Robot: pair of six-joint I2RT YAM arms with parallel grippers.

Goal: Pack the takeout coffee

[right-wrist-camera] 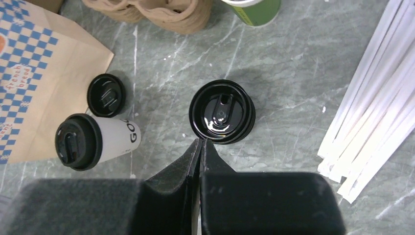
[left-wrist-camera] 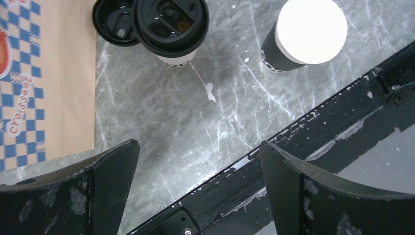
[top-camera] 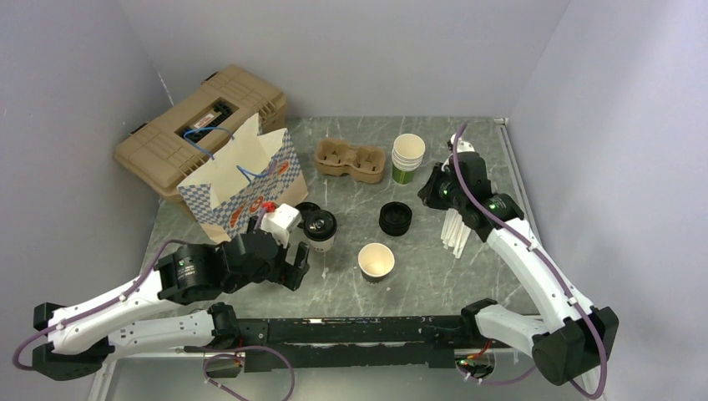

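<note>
The takeout coffee (top-camera: 320,227) is a pale cup with a black lid, standing upright just right of the checkered paper bag (top-camera: 242,180). In the left wrist view the coffee (left-wrist-camera: 171,24) is at the top, well ahead of my left gripper (left-wrist-camera: 198,147), which is wide open with nothing between its fingers. From above, the left gripper (top-camera: 298,267) hangs just in front of the cup. My right gripper (right-wrist-camera: 201,142) is shut on nothing, its tips near a stack of black lids (right-wrist-camera: 222,111). The coffee (right-wrist-camera: 93,139) shows at the left of that view.
A loose black lid (top-camera: 307,209) lies beside the coffee. An open lidless cup (top-camera: 376,261) stands front centre. At the back are a cardboard cup carrier (top-camera: 351,160), stacked cream cups (top-camera: 407,157) and a tan toolbox (top-camera: 200,125). White straws (top-camera: 457,230) lie to the right.
</note>
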